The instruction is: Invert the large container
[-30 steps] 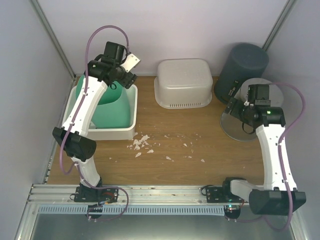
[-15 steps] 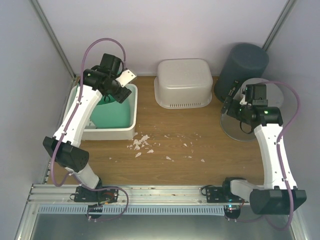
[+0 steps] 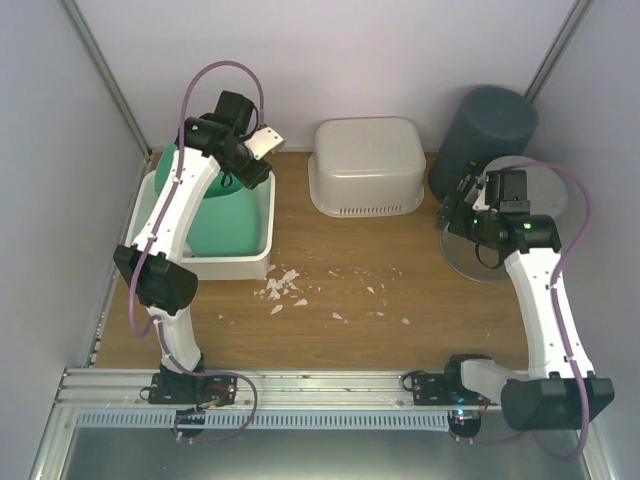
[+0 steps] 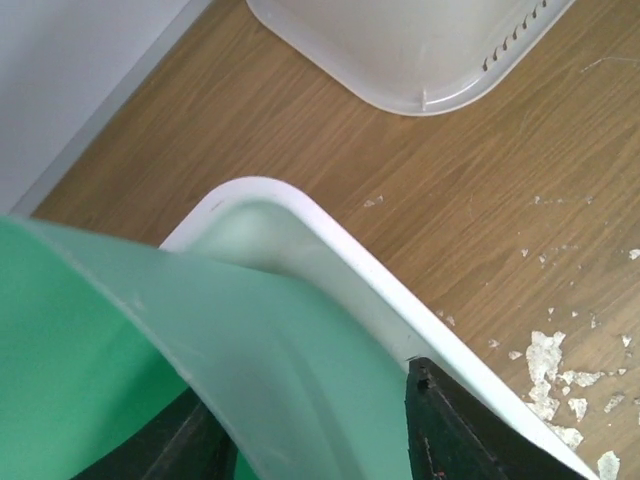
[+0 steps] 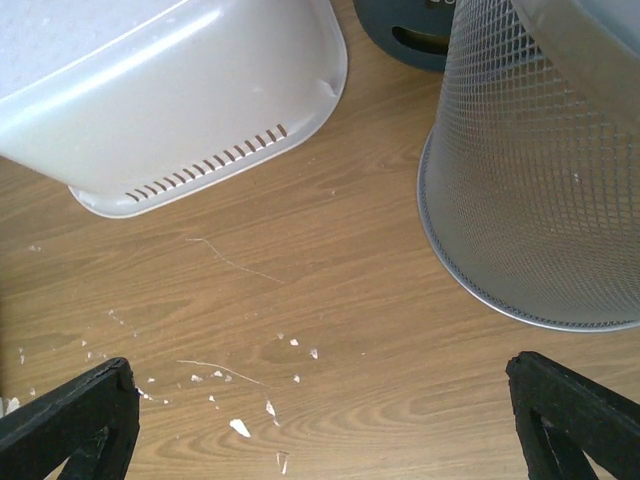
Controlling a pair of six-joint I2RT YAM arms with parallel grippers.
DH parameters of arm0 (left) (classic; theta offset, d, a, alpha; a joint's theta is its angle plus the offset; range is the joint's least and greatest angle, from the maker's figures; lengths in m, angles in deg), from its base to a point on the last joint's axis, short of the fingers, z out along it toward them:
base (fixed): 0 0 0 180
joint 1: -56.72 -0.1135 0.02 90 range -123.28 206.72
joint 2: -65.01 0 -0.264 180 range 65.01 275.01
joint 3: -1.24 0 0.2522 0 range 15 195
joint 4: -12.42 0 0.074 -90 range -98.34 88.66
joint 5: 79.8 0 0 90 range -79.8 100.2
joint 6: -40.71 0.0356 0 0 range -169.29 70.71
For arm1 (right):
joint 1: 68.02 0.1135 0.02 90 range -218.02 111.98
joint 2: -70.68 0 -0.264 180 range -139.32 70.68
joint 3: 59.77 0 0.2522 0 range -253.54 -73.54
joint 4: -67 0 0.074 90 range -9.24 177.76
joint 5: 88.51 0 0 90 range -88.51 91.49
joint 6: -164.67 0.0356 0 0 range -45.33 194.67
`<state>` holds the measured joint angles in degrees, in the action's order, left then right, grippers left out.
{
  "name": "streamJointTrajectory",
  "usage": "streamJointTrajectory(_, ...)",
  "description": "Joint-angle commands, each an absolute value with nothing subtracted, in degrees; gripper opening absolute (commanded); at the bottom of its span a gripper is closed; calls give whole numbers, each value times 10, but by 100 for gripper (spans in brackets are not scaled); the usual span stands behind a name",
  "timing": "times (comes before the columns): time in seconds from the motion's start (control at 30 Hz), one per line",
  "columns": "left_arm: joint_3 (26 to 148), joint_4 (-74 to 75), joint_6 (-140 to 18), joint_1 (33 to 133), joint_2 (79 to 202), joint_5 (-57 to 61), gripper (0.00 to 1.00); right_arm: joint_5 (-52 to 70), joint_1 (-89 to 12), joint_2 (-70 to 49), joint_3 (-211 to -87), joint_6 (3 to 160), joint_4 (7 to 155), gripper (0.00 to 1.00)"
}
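Top external view: your green bin (image 3: 225, 215) sits in the white tub (image 3: 266, 228) at the left rear of the table (image 3: 400, 300).
An upturned grey tub (image 3: 366, 165) and a mesh basket (image 3: 478, 256) stand to its right. Your left gripper (image 4: 320, 430) is closing on the bin's wall; your right gripper (image 5: 320, 385) gapes wide over bare wood beside the basket. White flakes (image 3: 282, 288) dot the middle.

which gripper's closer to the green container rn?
Left. The left gripper straddles the rim of the green container, which sits in the white tray at far left. The right gripper is across the table, open, beside the mesh bin.
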<state>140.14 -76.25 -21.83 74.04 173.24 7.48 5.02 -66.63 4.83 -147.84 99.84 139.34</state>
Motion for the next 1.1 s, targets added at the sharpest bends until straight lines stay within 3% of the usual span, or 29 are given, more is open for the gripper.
streamJointTrajectory(0.0, 1423, -788, -196, 734, 1739, 79, 40, 57, -662, 57, -1464, 986, 1378, 100)
streamJointTrajectory(0.23, 1417, -791, -180, 730, 1717, 97, 16, 65, -663, 55, -1460, 987, 1371, 100)
streamJointTrajectory(0.4, 1382, -791, -161, 722, 1679, 124, 9, 71, -662, 57, -1456, 989, 1367, 100)
streamJointTrajectory(0.5, 1358, -791, -149, 715, 1650, 135, 0, 74, -662, 60, -1453, 991, 1366, 100)
streamJointTrajectory(0.87, 1364, -792, -122, 701, 1564, 108, 0, 91, -662, 76, -1475, 995, 1370, 100)
streamJointTrajectory(1.07, 1438, -791, -111, 701, 1549, 66, 0, 102, -661, 79, -1490, 994, 1370, 100)
